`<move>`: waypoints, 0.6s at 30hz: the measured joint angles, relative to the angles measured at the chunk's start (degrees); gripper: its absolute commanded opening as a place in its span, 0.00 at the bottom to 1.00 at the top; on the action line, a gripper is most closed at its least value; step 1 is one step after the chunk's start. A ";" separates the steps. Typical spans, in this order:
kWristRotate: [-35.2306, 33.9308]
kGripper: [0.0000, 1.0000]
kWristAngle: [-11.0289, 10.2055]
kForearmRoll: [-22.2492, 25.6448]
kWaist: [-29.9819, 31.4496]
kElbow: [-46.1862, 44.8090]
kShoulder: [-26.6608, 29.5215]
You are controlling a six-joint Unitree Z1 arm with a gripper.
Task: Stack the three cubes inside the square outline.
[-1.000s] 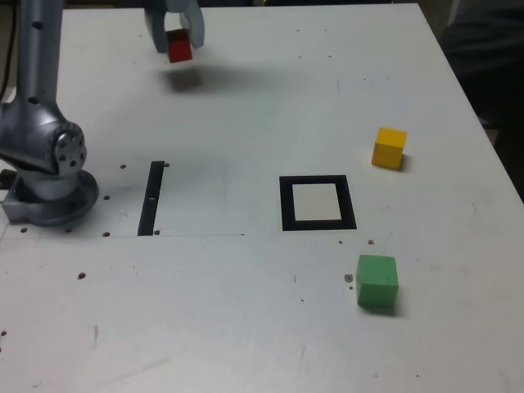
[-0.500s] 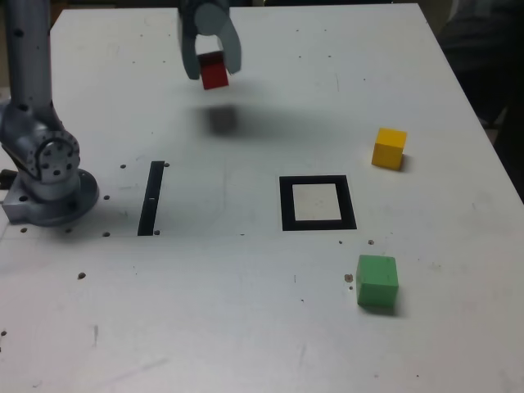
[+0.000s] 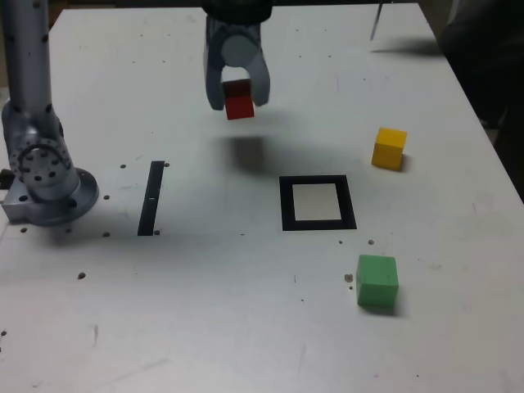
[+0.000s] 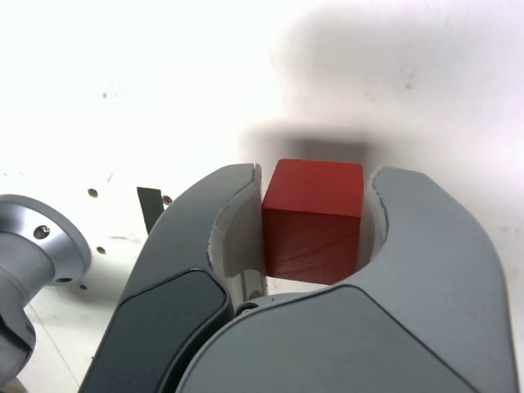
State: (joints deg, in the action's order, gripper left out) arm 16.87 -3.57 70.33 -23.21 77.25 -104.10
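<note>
At the exterior view's left, the arm's round grey base (image 3: 49, 184) sits on the white bench (image 3: 246, 327), with a straight upright link rising from it out of the picture. Just to the right of the base lies a thin black strip (image 3: 151, 198). Further right, the end effector (image 3: 238, 100) hangs from above with its two grey fingers pointing down, raised clear of the bench; a dark shadow lies on the bench below it. Its jaws are closed narrowly on the red cube (image 3: 239, 99), one finger pressed to each side, as the wrist view confirms with the red cube (image 4: 313, 221) seated squarely between the curved grey fingers (image 4: 221, 237). The held cube is up and to the left of the square outline (image 3: 318, 203), not above it. The yellow cube (image 3: 389, 148) rests on the bench up and to the right of the outline, apart from it. The green cube (image 3: 377, 281) rests below the outline's right corner, near it but not touching.
</note>
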 measured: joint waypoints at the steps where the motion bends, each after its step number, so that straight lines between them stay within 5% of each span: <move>1: -1.00 0.31 0.00 0.00 1.10 0.04 0.01; 18: -12.99 0.31 1.06 -0.28 18.68 4.26 -3.82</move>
State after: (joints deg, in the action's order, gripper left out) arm 3.88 -2.51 70.04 -4.53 81.51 -107.92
